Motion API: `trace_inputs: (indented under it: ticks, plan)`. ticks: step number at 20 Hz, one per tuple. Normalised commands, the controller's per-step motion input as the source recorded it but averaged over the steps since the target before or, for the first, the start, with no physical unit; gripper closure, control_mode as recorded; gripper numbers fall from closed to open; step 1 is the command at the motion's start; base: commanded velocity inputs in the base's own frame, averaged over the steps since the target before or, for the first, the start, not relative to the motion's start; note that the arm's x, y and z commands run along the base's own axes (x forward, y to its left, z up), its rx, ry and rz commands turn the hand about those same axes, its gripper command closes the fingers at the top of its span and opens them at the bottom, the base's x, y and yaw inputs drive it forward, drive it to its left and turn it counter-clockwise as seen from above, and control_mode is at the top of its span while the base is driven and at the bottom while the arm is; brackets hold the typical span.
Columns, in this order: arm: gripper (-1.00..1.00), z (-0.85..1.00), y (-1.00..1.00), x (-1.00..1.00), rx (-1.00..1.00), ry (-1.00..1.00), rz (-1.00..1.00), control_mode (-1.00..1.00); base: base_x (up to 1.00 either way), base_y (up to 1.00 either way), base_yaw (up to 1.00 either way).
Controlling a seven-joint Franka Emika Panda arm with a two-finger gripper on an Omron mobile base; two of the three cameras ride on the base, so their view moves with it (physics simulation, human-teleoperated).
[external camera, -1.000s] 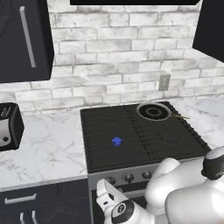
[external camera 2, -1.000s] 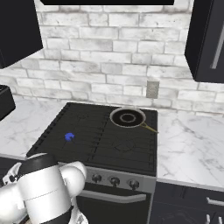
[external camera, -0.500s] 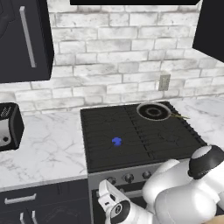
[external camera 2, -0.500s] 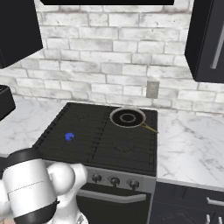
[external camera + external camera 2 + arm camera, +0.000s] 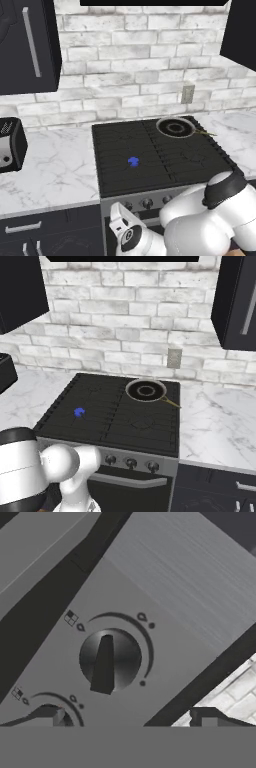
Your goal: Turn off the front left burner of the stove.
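A: The wide black gas stove [image 5: 160, 155] burns blue on its ridged front left burner [image 5: 133, 161] — centre frame.

B: Two-finger gripper [image 5: 131, 718], spread and empty, could seize the dark round knob — not the neighbouring lower-left knob [image 5: 46, 714].

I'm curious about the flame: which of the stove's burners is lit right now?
The front left burner: it alone shows a small blue flame. The back right one carries a pan; the others look dark.

You have open room in front of the knob [image 5: 109, 660]; only another knob [image 5: 47, 716] sits just beside it.
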Motion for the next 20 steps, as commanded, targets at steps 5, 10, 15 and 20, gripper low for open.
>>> trace_inputs:
  ticks: [5,10,15,20]
  plan:
    - [-1.00,-0.12,0.00,0.19,0.00,0.00,0.00,-1.00,0.00,0.00,0.00]
    - [-1.00,-0.21,0.00,0.03,0.00,0.00,0.00,-1.00,0.00,0.00,0.00]
    - [-1.00,-0.21,0.00,0.05,0.00,0.00,0.00,-1.00,0.00,0.00,0.00]
    - [-1.00,-0.16,0.00,0.15,0.00,0.00,0.00,-1.00,0.00,0.00,0.00]
